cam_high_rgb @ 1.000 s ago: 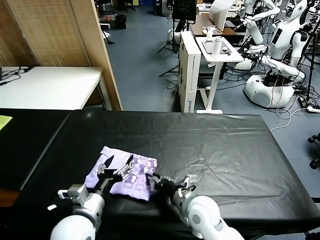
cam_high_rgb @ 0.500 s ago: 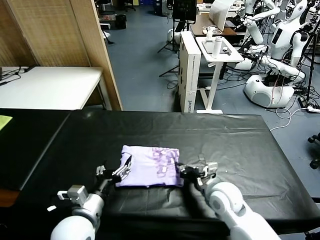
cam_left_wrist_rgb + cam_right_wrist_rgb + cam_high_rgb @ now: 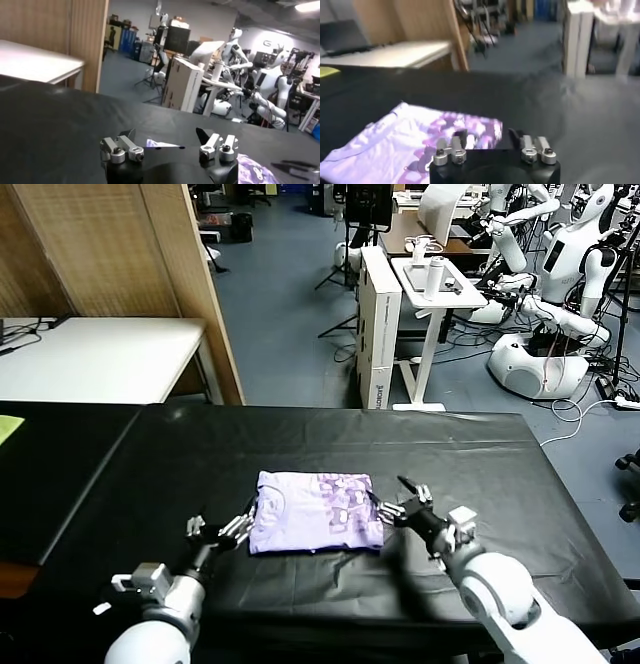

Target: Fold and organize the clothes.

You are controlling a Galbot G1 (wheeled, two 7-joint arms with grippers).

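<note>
Both arms run off the lower edge of the head view, so only their forearms and grippers show. In the left wrist view the shirt (image 3: 252,169) is barely a purple corner cut by the frame edge, with a thin pale sliver showing between the fingers; the right wrist view is smeared, and the printed pattern there reads only as dark blotches. The underside of the shirt and how many layers it holds cannot be told. The shirt (image 3: 315,511) lies folded into a neat rectangle on the black table (image 3: 470,474), near the front edge, its plain lavender part toward the robot's left and the purple print toward its right. The left gripper (image 3: 222,530) rests low just beside the shirt's left edge, fingers spread and holding nothing. The right gripper (image 3: 400,499) sits just beside the shirt's right edge, jaws spread wide; in its wrist view the shirt (image 3: 410,140) fills the lower left, reaching partly behind the left finger.
</note>
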